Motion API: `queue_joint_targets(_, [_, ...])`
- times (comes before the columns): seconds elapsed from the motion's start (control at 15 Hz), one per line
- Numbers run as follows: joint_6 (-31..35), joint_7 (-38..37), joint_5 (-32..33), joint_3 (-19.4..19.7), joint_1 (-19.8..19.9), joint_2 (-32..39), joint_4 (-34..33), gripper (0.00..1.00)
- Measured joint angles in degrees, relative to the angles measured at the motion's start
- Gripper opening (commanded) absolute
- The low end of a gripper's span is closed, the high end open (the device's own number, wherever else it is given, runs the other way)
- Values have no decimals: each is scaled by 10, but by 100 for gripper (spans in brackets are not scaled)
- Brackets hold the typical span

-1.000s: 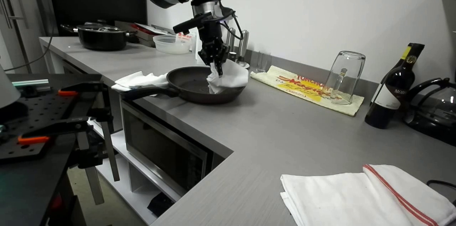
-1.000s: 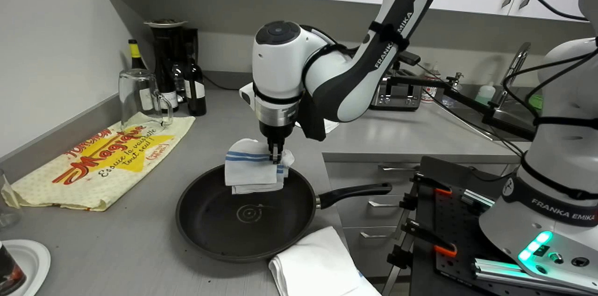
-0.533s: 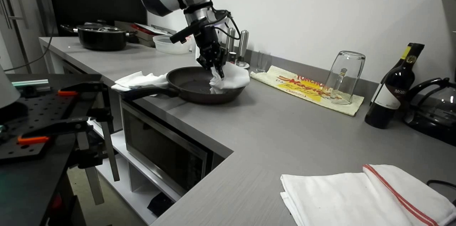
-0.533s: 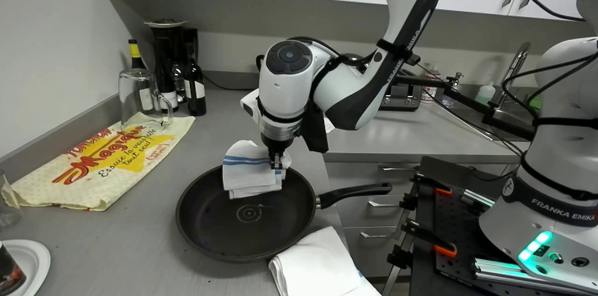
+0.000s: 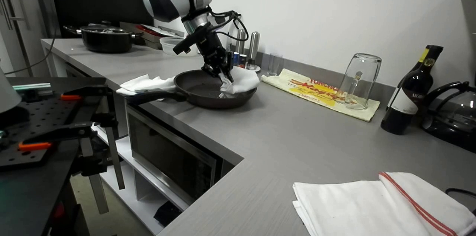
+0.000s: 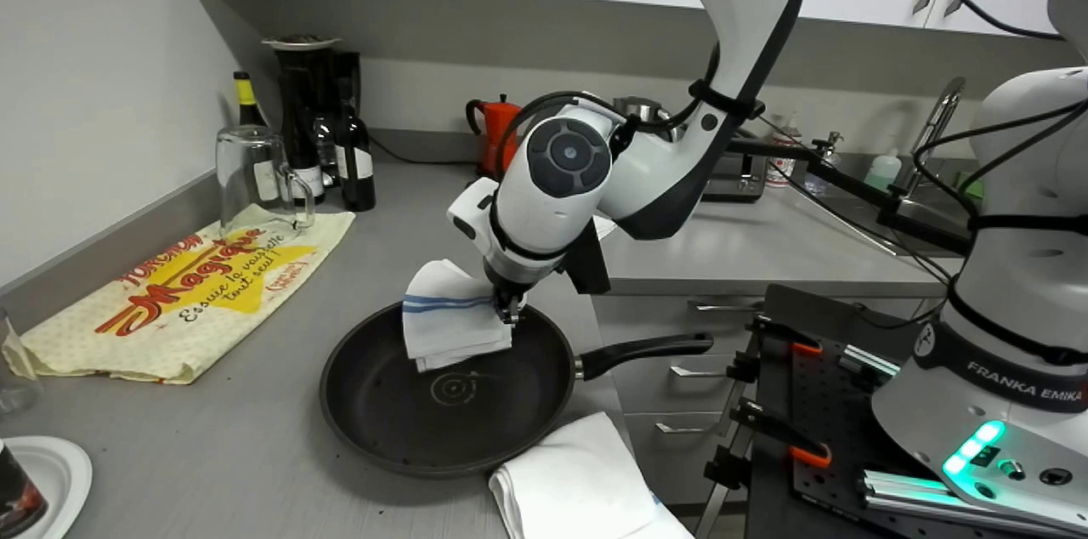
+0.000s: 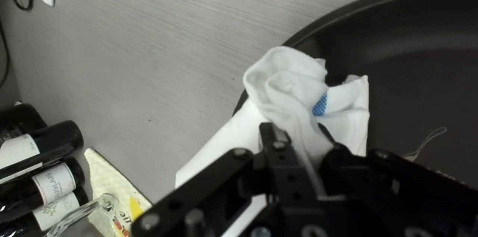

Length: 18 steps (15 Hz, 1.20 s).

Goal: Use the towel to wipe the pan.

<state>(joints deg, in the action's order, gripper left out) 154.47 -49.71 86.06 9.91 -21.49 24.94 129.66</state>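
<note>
A white towel with blue stripes (image 6: 450, 318) hangs over the far rim and inside of the black frying pan (image 6: 442, 433). The towel (image 5: 243, 80) and pan (image 5: 200, 86) also show in an exterior view. My gripper (image 6: 510, 314) is shut on the bunched towel, low at the pan's far side, with the hand tilted. In the wrist view the cloth (image 7: 345, 117) runs between the two fingertips (image 7: 297, 132), and part of it spreads over the rim. The pan's dark inside (image 7: 422, 87) lies to the right. Whether the towel presses on the pan's bottom is hard to tell.
Another white towel (image 6: 586, 479) lies against the pan near its handle (image 6: 646, 354). A yellow cloth (image 6: 187, 301) bears a glass pitcher (image 6: 255, 173) by the wall. Wine bottles (image 6: 353, 156) stand in the corner. A red-striped towel (image 5: 372, 206) lies on the counter.
The hand has tilted over, its top leaning further toward the robot base. The fingers have dropped slightly, and the towel's lower edge has slid a little further into the pan. The grip holds.
</note>
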Motion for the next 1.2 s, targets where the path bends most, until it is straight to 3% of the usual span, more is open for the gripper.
queue_joint_targets(0.2, [0,-25,11,0,0,15,3,3])
queue_joint_targets(0.73, [0,-31,-47,-11,1,47,-4,3])
queue_joint_targets(1.2, [-8,29,-232,-53,21,53,0,3])
